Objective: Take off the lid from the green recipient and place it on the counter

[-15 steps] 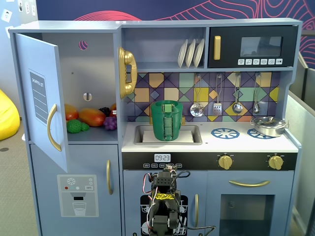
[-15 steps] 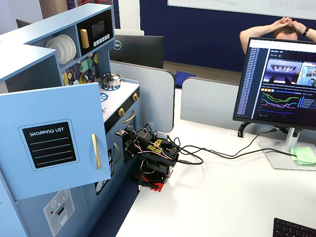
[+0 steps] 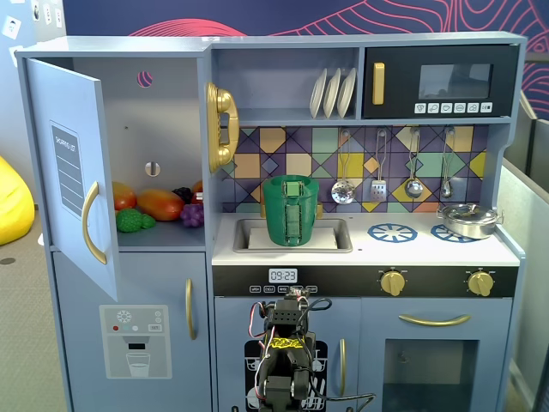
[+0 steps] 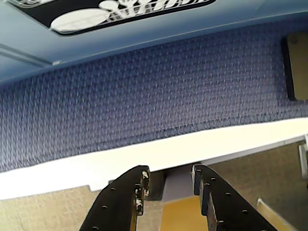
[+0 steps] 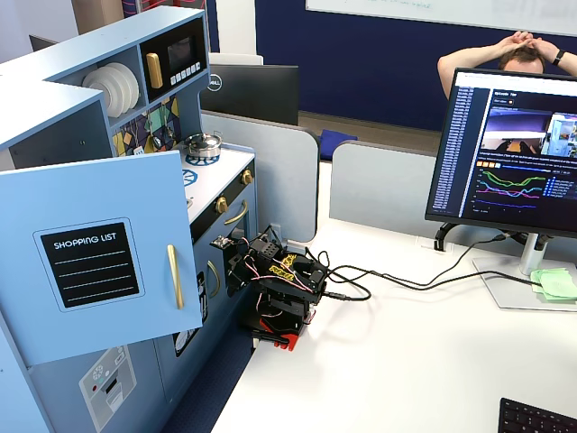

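The green recipient stands upright in the sink recess of the white counter. The dark green lid sits on top of it, seen edge-on. The arm is folded low in front of the kitchen's lower doors, far below the counter; it also shows in a fixed view on the white table. In the wrist view my gripper points down at the table edge and blue carpet. Its jaws stand apart with nothing between them. The open door hides the recipient in that side fixed view.
A small steel pot sits on the right burner. The fridge door hangs open at the left, with toy fruit inside. White plates stand on the shelf above. A monitor and cables lie on the table.
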